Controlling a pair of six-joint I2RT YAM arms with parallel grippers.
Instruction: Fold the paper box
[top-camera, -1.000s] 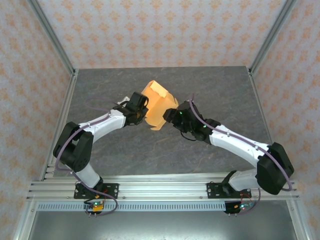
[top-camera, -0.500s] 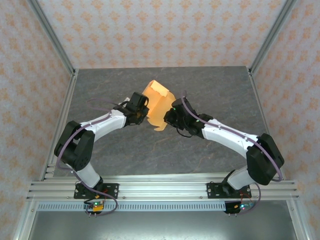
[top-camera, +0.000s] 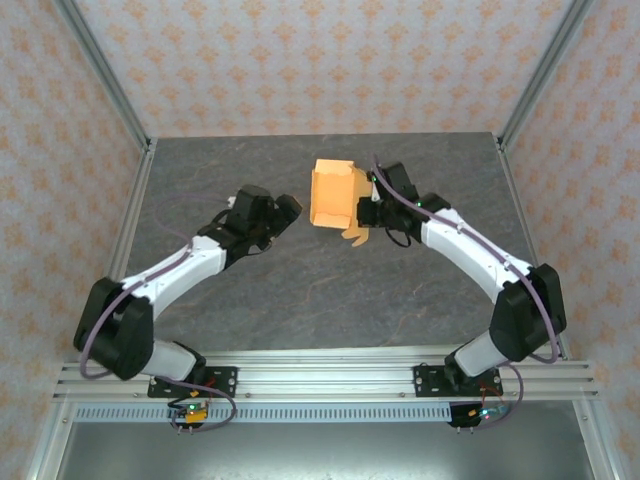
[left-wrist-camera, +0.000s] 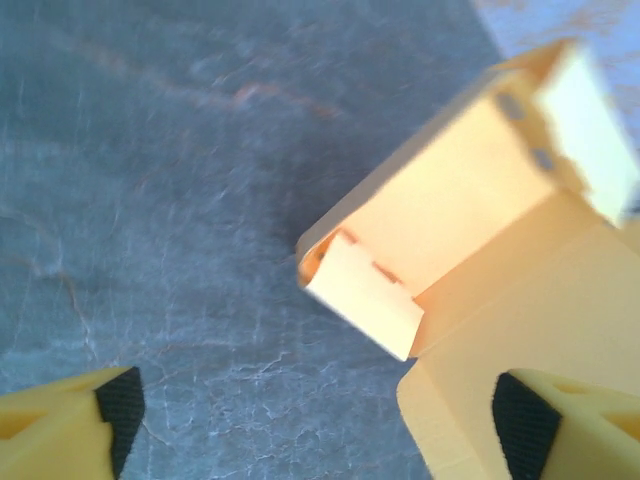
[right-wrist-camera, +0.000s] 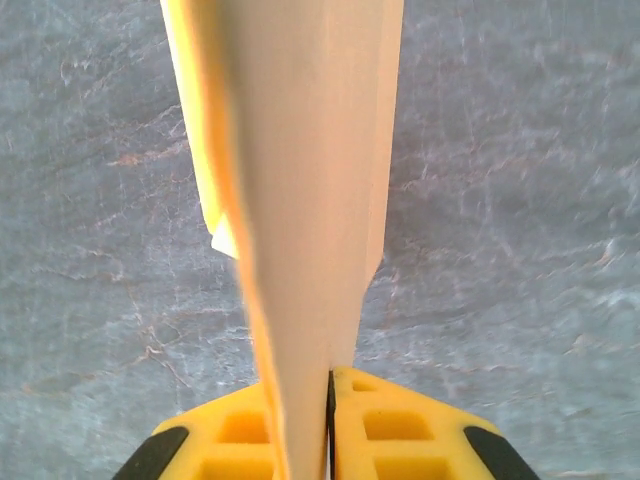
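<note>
"Two grippers were on the paper box (top-camera: 335, 195) a second before, weren't they?"

"They were. The left gripper (top-camera: 290, 208) had been clamped on its left edge while the right gripper (top-camera: 368, 205) stood spread beside it. By this moment they had swapped roles."

"Meaning?"

"The right one had pinched nearly together on a thin panel of the cardboard. Its wrist camera showed the sheet running edge-on straight down between the yellow fingers (right-wrist-camera: 400, 425). The left one had let go, its jaws spread wide, and had drawn back to the left, clear of the box."

"Where was the box, then?"

"Toward the far middle of the grey table (top-camera: 250, 290), a little right of centre. It seemed raised above the surface, carried farther back and right than before. It had also turned, so that it looked squarer from overhead. The left wrist camera looked into it: walls standing, and a small flap (left-wrist-camera: 362, 298) turned inward at one corner."

"What did that mean for the folding?"

"A handover, I judged. The right gripper alone carried the half-formed box, which freed the left to take a fresh hold on a loose flap. It was not finished: a tab (top-camera: 352, 236) hung untucked below the box."
</note>
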